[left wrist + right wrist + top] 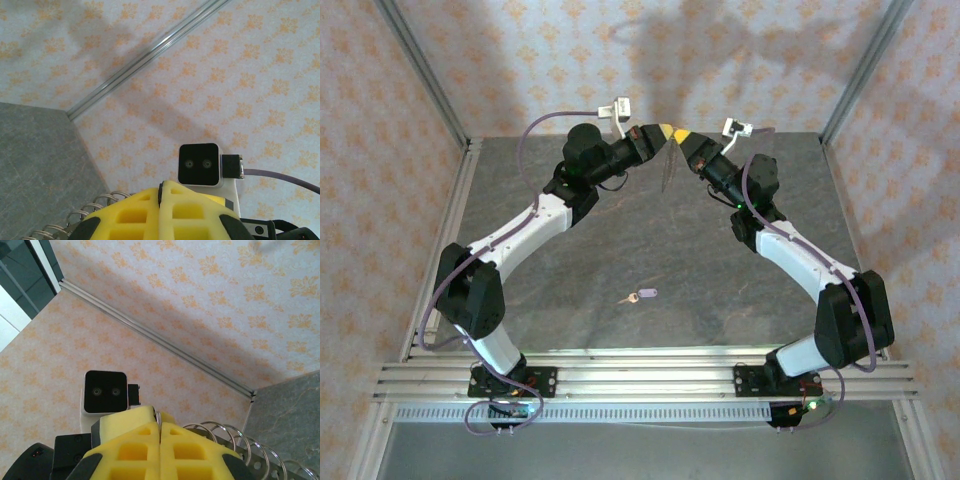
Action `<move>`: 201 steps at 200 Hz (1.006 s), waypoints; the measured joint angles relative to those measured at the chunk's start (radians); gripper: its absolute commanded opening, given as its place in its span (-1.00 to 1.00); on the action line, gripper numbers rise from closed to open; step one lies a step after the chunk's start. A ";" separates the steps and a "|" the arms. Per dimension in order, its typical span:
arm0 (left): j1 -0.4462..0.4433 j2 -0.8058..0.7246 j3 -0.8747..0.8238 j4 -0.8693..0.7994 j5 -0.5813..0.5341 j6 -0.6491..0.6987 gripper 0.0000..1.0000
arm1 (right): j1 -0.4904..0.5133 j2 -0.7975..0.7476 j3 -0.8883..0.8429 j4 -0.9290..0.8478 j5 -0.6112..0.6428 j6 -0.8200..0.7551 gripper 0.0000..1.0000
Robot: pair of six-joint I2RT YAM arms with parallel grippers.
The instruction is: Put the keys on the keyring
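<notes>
Yellow-padded left gripper (161, 189) and right gripper (160, 422) both clench the silver coiled-wire keyring (666, 165) above the grey table's (570, 300) far edge; tiny lilac-headed key (642, 296) (light, slippery, I'd guess) lies toward the near edge, so grab its head.

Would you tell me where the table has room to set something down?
Bare: between the left arm and right arm beyond the key, and outside each arm along the table's side edges. Crowded: far middle, where left gripper meets right gripper.

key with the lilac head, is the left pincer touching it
Apart. Top view shows the key lying on the table, the left pincer far behind it.
</notes>
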 measured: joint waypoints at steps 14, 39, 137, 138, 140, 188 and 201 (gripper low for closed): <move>0.000 0.000 0.000 0.000 0.000 0.002 -1.00 | 0.000 0.000 0.000 -0.001 0.000 0.000 -0.70; -0.008 0.000 0.000 0.000 0.005 0.019 -1.00 | -0.010 -0.014 0.000 -0.031 0.001 -0.019 -0.17; 0.077 0.021 0.112 -0.055 0.168 0.137 -1.00 | -0.162 -0.162 -0.042 -0.080 -0.053 -0.034 -0.13; 0.078 0.021 0.113 -0.056 0.169 0.138 -1.00 | -0.162 -0.162 -0.042 -0.080 -0.054 -0.034 -0.13; 0.080 0.023 0.117 -0.057 0.173 0.141 -1.00 | -0.162 -0.161 -0.042 -0.080 -0.059 -0.035 -0.13; 0.087 0.057 0.178 -0.113 0.288 0.215 -1.00 | -0.162 -0.094 -0.018 -0.079 -0.148 -0.045 -0.17; 0.087 0.059 0.178 -0.124 0.306 0.227 -1.00 | -0.162 -0.071 -0.002 -0.074 -0.161 -0.044 -0.17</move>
